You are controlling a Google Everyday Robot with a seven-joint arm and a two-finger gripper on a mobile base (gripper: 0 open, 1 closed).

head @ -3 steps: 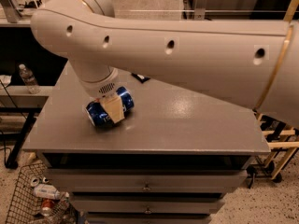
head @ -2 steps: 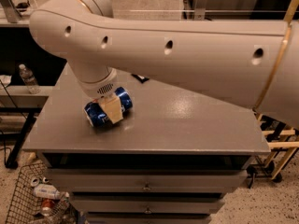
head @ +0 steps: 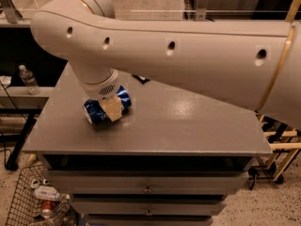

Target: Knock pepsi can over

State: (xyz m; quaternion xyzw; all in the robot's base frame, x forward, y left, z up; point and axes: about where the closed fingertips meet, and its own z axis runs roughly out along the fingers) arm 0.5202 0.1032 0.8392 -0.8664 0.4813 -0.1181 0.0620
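The pepsi can (head: 96, 111), dark blue with a silver end, lies on its side on the grey cabinet top (head: 188, 126), near the front left. My gripper (head: 113, 109) hangs straight over the can at the end of the big white arm. One tan finger (head: 113, 109) shows against the can's middle. The rest of the gripper is hidden under the arm's wrist, and part of the can is hidden behind the finger.
The white arm (head: 188, 55) spans the upper view from the right. A dark object (head: 141, 79) peeks out behind the arm. A water bottle (head: 29, 80) stands on a shelf at left. A wire basket (head: 37, 201) with rubbish sits on the floor at lower left.
The arm has lifted a little. The can still lies on its side in about the same place.
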